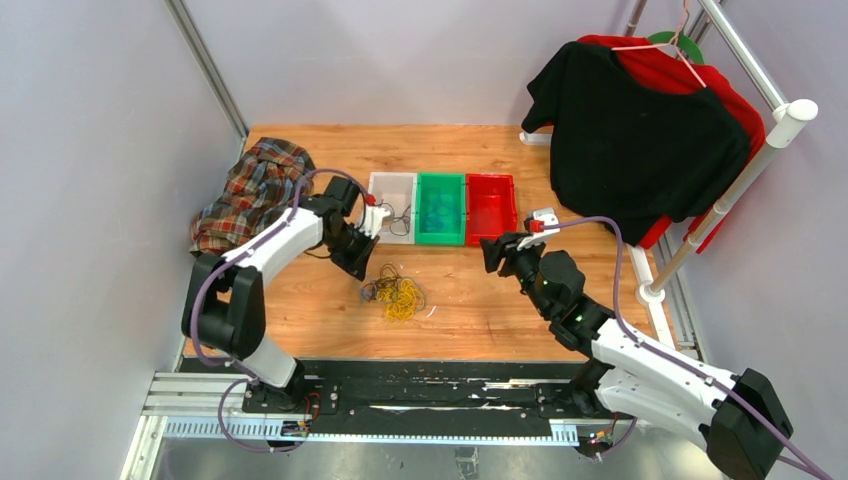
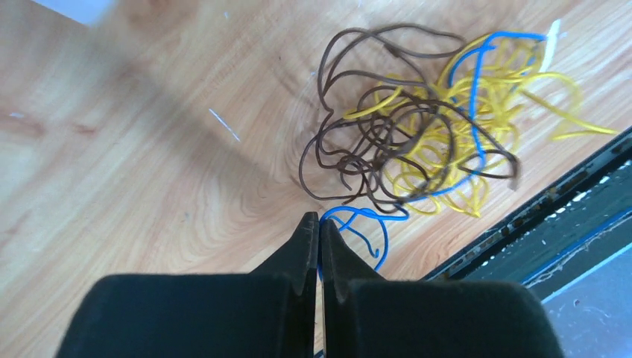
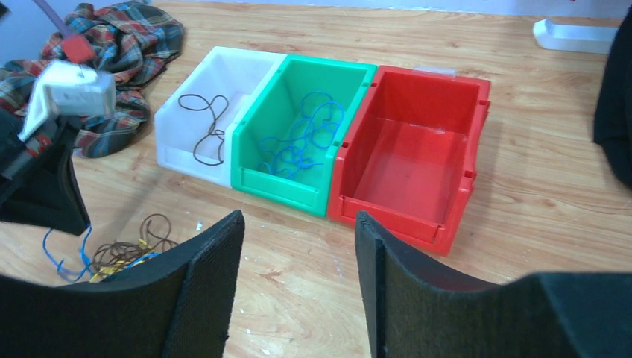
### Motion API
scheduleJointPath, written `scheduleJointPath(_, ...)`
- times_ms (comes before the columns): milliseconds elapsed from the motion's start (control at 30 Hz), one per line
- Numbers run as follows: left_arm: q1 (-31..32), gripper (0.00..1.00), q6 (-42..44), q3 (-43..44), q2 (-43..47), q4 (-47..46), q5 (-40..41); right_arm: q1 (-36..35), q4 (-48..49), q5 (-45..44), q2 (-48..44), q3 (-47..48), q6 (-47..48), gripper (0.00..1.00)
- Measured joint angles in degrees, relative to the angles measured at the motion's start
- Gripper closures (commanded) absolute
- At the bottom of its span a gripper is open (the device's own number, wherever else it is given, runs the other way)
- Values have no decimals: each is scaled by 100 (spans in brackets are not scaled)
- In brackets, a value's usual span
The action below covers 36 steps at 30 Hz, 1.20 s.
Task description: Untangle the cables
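A tangle of yellow, brown and blue cables (image 1: 397, 296) lies on the wooden table in front of the bins; it fills the upper right of the left wrist view (image 2: 417, 127). My left gripper (image 1: 358, 268) is just left of the tangle, shut on a blue cable (image 2: 367, 221) whose loop hangs from the fingertips (image 2: 307, 231). The right wrist view shows that blue cable (image 3: 63, 253) dangling under the left gripper. My right gripper (image 3: 298, 224) is open and empty, above the table in front of the red bin (image 3: 387, 216).
White bin (image 3: 223, 56) holds a dark cable (image 3: 207, 127); green bin (image 3: 276, 183) holds blue cables (image 3: 305, 138). A plaid cloth (image 1: 250, 190) lies at back left. A rack with black and red shirts (image 1: 640, 140) stands at right. A black rail (image 2: 536, 216) runs along the near edge.
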<state>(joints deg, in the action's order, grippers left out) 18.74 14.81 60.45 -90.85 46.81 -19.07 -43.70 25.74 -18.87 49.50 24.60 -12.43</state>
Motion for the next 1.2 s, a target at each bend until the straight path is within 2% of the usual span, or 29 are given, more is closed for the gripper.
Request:
scheduleJointPath(133, 0, 99, 160, 518, 531, 339, -114, 0, 111, 262, 131, 39, -33, 28)
scheduleJointPath(233, 2, 99, 319, 1045, 1108, 533, -267, -15, 245, 544, 367, 197, -24, 26)
scheduleJointPath(467, 149, 99, 498, 1803, 1716, 1047, -787, -601, 774, 1043, 1029, 796, 68, 25)
scheduleJointPath(800, 629, 99, 402, 2728, 1777, 1528, -1069, -1718, 1283, 1353, 2184, 1858, 494, 24)
scheduleJointPath(1200, 769, 99, 352, 3921, 1814, 1827, -1305, -1847, 1495, 1342, 3141, 2144, 645, 31)
